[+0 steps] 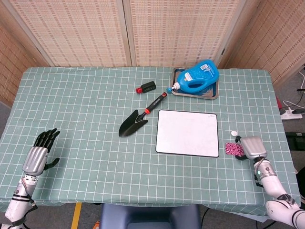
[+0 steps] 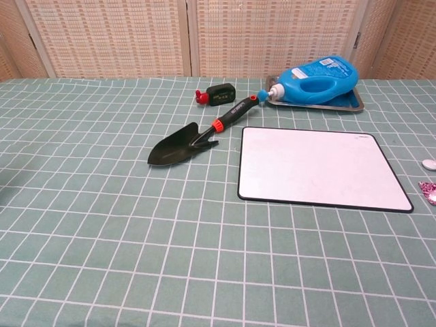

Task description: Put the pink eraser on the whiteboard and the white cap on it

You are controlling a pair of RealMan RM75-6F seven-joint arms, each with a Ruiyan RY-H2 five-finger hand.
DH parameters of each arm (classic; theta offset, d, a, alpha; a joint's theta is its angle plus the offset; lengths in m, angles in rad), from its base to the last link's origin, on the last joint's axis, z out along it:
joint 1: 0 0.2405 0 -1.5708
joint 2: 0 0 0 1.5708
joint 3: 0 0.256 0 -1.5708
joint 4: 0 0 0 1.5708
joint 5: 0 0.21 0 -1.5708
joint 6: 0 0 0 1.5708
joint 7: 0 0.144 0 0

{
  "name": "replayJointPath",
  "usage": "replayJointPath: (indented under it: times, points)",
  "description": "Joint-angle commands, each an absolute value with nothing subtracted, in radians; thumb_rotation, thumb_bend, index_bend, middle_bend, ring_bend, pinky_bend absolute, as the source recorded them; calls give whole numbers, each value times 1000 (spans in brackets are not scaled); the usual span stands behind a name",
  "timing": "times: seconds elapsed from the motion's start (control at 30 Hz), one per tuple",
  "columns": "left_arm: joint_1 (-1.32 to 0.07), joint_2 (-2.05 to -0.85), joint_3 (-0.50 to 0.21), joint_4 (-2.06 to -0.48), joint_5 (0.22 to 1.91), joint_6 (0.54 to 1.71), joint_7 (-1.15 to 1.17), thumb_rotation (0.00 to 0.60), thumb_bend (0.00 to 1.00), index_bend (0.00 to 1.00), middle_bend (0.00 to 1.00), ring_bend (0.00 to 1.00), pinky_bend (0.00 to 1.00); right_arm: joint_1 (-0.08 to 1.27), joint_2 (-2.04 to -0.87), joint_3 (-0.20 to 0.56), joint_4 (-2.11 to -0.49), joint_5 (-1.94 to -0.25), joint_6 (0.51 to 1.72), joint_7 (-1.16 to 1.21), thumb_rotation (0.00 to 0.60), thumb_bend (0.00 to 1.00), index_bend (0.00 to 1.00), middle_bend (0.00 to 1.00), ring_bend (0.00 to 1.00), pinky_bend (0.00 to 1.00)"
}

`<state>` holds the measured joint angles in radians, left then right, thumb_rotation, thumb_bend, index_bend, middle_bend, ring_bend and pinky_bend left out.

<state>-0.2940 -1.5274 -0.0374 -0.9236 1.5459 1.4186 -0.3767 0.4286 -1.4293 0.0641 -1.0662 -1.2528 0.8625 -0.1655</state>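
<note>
The whiteboard [image 1: 187, 133] [image 2: 320, 167] lies flat at centre right and is bare. Just off its right edge lie the pink eraser [image 1: 231, 148] [image 2: 428, 193] and, a little further back, the small white cap [image 1: 234, 133] [image 2: 429, 163]. My right hand [image 1: 251, 147] sits low at the eraser's right side. Its fingertips [image 1: 237, 139] stand apart at the eraser's edge, and the eraser still lies on the cloth. My left hand [image 1: 41, 151] hovers at the near left with its fingers spread, holding nothing. The chest view shows neither hand.
A black trowel with a red-ringed handle [image 1: 138, 118] [image 2: 194, 138] lies left of the whiteboard. Behind it are a small black-and-red object [image 1: 147, 88] and a blue detergent bottle [image 1: 200, 76] lying on a metal tray [image 1: 210, 94].
</note>
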Motion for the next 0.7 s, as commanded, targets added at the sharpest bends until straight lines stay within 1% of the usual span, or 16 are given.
replayJointPath:
  times: [0.03,0.7]
  points:
    - [-294,-1527,-37,-924,1546,1419,-376,600,191,0,0,0,0,430,-1432,63,-1063,-1254,861,-161,509,195,372,960,971,1000]
    - [-295,-1526,-37,-925,1544,1415,-381,600,191,0,0,0,0,442,-1437,62,-1059,-1230,831,-176,508,197,362,960,971,1000]
